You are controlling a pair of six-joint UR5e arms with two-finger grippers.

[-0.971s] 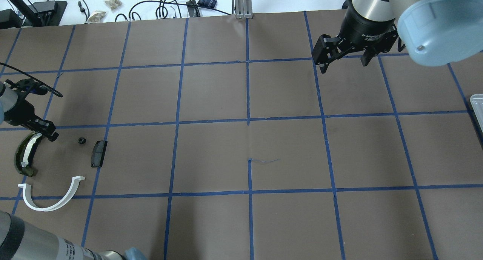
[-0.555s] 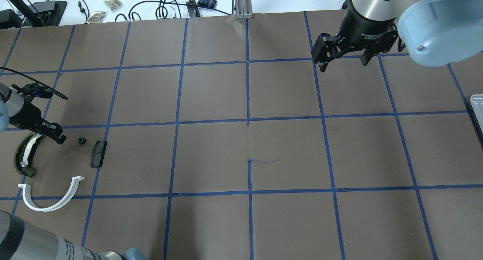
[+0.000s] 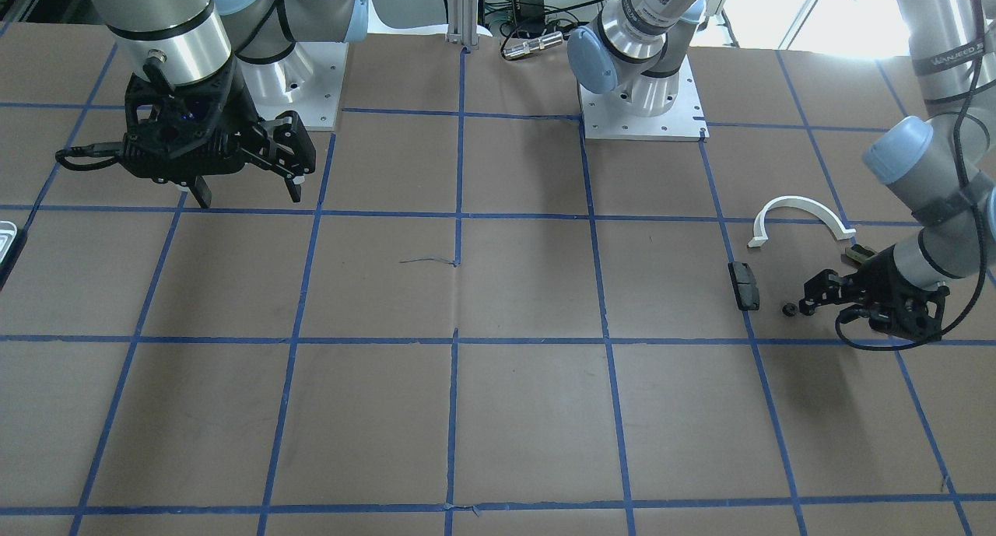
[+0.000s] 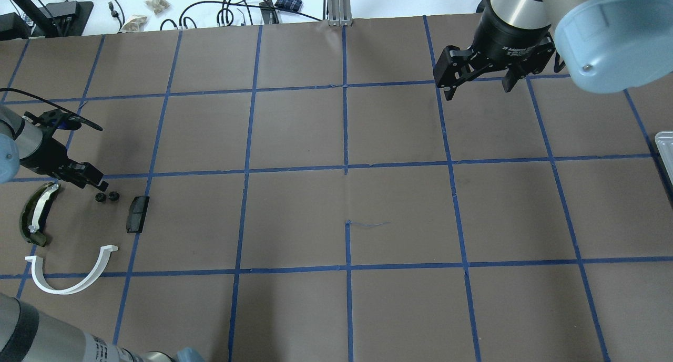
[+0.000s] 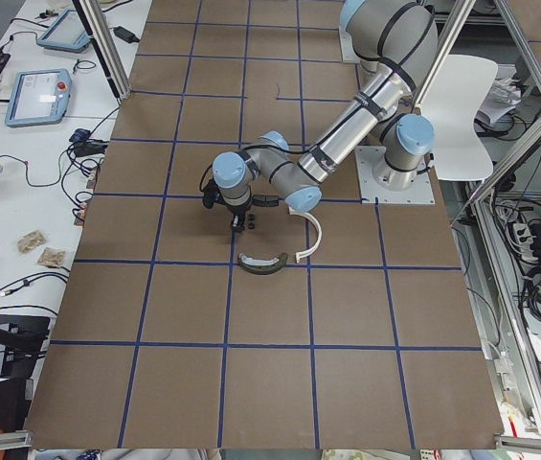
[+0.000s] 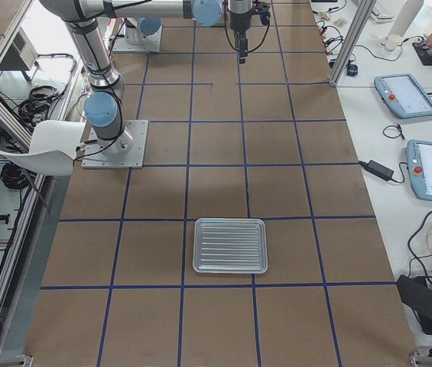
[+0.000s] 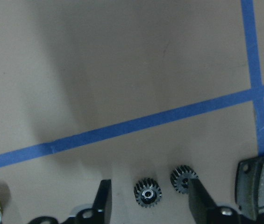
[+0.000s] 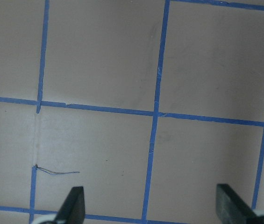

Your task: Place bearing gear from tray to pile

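Observation:
Two small black bearing gears lie side by side on the table, one [image 7: 147, 193] between my left gripper's fingers and one [image 7: 184, 179] just beyond them. My left gripper [image 4: 98, 184] is open, low over the nearer gear [image 4: 99, 197], touching neither. Around them lies the pile: a black block [image 4: 138, 214], an olive curved piece with a white strip [image 4: 34, 215] and a white plastic arc [image 4: 68, 271]. The tray [image 6: 230, 245] sits far to the right and looks empty; only its corner [image 4: 664, 151] shows overhead. My right gripper [image 4: 476, 86] is open and empty, high at the far right.
Brown table paper with a blue tape grid. Cables and small items lie beyond the far edge [image 4: 157, 10]. The arm bases [image 3: 642, 108] stand at the robot's side. Operator tables with tablets [image 6: 407, 95] flank the table.
My left gripper has moved right toward the lone gear. A second gear now lies on the table beside it, between the open fingers. The right arm has barely moved.

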